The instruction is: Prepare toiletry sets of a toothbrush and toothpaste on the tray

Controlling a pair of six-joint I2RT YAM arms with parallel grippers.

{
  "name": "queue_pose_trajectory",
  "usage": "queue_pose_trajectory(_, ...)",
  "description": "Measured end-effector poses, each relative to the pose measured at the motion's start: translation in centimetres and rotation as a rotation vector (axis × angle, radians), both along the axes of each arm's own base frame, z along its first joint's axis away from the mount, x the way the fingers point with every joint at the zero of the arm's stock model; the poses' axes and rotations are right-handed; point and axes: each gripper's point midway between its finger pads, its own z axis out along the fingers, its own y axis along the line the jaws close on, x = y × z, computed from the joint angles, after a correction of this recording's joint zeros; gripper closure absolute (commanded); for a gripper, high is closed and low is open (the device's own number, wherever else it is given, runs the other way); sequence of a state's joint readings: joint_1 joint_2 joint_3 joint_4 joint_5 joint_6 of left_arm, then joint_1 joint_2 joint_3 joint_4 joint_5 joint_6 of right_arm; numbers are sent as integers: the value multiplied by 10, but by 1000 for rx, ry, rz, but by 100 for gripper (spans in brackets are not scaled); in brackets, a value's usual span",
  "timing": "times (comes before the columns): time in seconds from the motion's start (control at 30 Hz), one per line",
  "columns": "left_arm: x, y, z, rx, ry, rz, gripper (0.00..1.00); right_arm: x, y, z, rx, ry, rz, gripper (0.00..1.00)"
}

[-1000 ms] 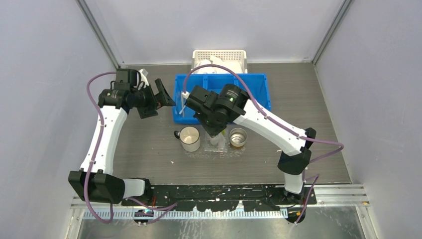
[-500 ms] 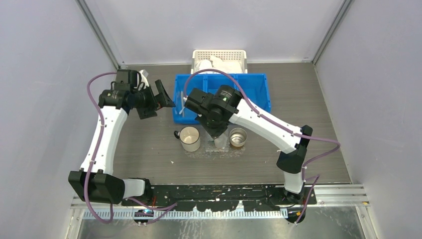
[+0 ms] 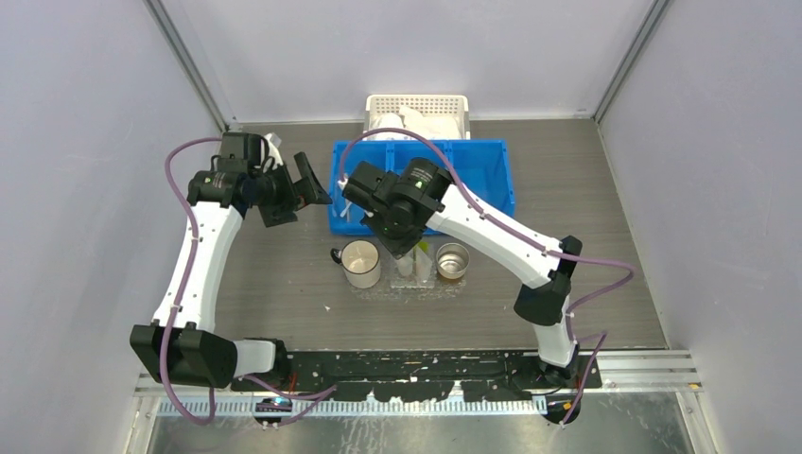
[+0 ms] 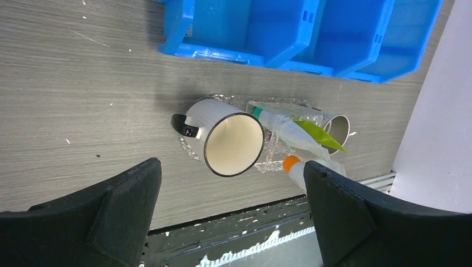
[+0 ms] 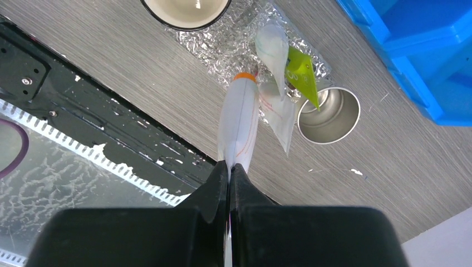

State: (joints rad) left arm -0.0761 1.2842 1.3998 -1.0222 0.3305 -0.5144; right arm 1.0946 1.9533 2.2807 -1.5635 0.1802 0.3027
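While the left gripper (image 4: 231, 167) gapes wide, the right gripper (image 5: 230, 167) pinches a toothpaste (image 5: 239, 122) by the tray (image 5: 220, 53)

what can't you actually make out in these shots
1. Top view: the right gripper and the toothpaste it holds are hidden under the right arm.
2. Blue bin: that arm covers its left compartments from above; the wrist views show no contents.
3. Mug: cut off by the top edge in the right wrist view.
4. Tray: clear plastic, outline too faint from above.

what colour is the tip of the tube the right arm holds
Orange, on a white tube; best in the right wrist view.
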Motion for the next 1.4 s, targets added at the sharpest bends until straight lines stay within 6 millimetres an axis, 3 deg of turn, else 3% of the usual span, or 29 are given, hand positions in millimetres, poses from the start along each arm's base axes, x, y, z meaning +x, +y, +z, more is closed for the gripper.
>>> queue_pose_trajectory(0.93, 0, 4, -4, 16, 6, 12, 0, 24, 10, -42, 18, 79, -10, 99)
queue_pose_trajectory(1.4, 1, 6, -5, 20, 8, 17, 0, 33, 5, -84, 6, 130, -38, 97)
